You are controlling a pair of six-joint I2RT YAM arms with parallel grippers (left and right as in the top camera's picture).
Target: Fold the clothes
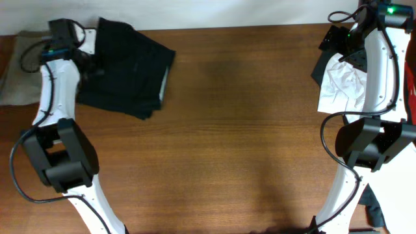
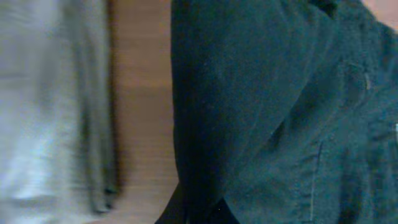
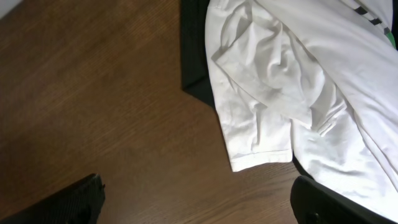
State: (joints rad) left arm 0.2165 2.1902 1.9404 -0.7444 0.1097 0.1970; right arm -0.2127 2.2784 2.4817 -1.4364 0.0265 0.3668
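A dark folded garment (image 1: 127,65) lies at the table's far left; in the left wrist view (image 2: 280,106) it fills the right side. My left gripper (image 1: 88,65) holds its left edge, raised above the table. Its fingers (image 2: 196,214) show as one dark shape closed together where the garment's edge meets them. A crumpled white garment (image 1: 341,84) lies at the far right on something dark (image 3: 196,56). It also shows in the right wrist view (image 3: 292,93). My right gripper (image 1: 333,40) is open and empty over bare wood (image 3: 199,205), just beside the white garment's hem.
A folded grey-beige cloth (image 1: 16,71) lies at the far left edge, beside the dark garment, with a strip of wood between them (image 2: 50,112). Dark cloth (image 1: 377,208) lies at the lower right by the right arm's base. The table (image 1: 247,130) is brown wood.
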